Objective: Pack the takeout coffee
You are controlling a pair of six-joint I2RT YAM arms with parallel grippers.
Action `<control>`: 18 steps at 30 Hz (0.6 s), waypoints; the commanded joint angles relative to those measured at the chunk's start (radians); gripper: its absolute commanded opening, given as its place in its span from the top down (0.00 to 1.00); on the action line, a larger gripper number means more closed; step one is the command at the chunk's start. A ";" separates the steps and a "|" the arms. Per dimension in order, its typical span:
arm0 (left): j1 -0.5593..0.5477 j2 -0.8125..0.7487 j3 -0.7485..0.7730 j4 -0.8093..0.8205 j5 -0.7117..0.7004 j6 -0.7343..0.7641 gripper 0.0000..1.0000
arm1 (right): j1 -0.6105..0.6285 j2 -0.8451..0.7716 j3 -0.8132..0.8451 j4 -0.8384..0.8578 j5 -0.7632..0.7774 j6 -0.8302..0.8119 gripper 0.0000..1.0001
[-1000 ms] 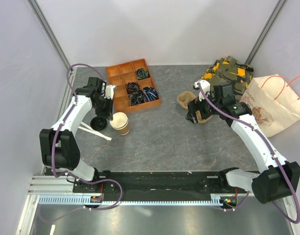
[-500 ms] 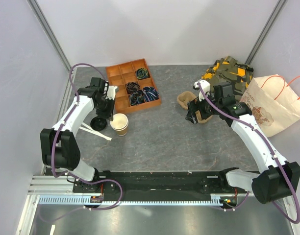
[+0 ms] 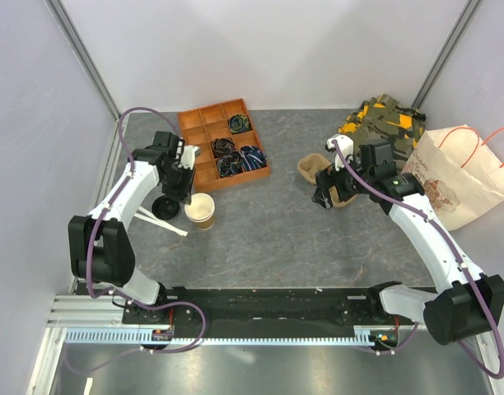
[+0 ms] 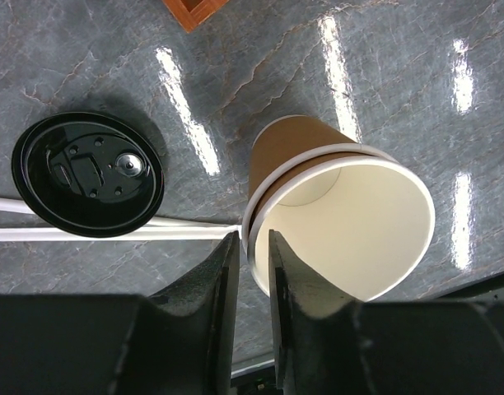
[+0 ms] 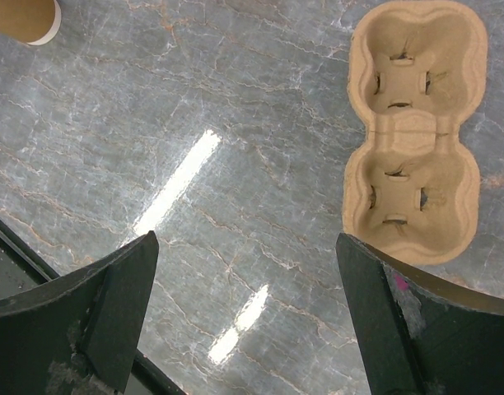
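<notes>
- The left gripper [image 4: 254, 239], barely parted, straddles the rim of the lidless cup [image 4: 297, 152], centre frame; whether it grips cannot be told.
- The right gripper [image 5: 245, 240] hangs wide open and empty near the carrier [image 5: 417, 123].
- A sideways drag could tip the cup; its lid [image 4: 87, 174] lies at left.

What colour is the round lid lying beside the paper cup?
Glossy black; the lid shows best in the left wrist view.

The left arm [image 3: 124, 193] and right arm [image 3: 425, 234] are alike: white tubular links between black joint housings, each trailed by a purple cable [image 3: 135, 110] and bolted to a black base rail [image 3: 268, 303]. The left hand [image 4: 252, 239] and right hand [image 5: 245, 243] have matte black wedge fingers. The right's bear a pink speck and pale scuffs.
</notes>
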State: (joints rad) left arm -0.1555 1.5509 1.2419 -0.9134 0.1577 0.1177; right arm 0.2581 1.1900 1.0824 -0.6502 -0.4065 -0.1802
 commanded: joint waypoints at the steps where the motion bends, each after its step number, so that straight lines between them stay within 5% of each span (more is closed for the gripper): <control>1: -0.009 -0.029 0.011 0.013 -0.014 0.005 0.73 | 0.003 -0.023 -0.010 0.021 -0.015 -0.011 0.02; 18: -0.019 -0.049 0.013 0.005 -0.026 0.014 0.86 | 0.004 -0.017 -0.012 0.023 -0.017 -0.010 0.02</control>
State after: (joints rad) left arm -0.1661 1.5265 1.2419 -0.9142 0.1429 0.1181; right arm 0.2581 1.1900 1.0737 -0.6506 -0.4065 -0.1802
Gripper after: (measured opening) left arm 0.156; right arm 0.982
